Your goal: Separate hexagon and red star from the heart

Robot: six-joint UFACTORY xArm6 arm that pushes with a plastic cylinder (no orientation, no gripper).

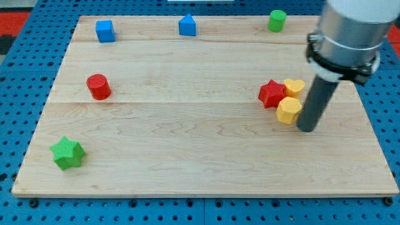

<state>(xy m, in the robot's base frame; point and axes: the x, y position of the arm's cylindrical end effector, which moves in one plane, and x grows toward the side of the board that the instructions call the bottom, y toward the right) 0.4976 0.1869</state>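
Observation:
A red star (271, 94), a yellow heart (294, 86) and a yellow hexagon (289, 110) sit bunched together at the view's right on the wooden board (187, 144). The heart touches the star's right side. The hexagon lies just below both and touches them. My tip (307, 129) rests on the board just right of and slightly below the hexagon, next to its edge. The dark rod rises from there to the arm's grey body at the view's top right.
A blue cube (105, 30) and a blue house-shaped block (187, 25) sit along the view's top. A green cylinder (277, 20) is at the top right. A red cylinder (98, 86) is at the left. A green star (67, 153) is at the bottom left.

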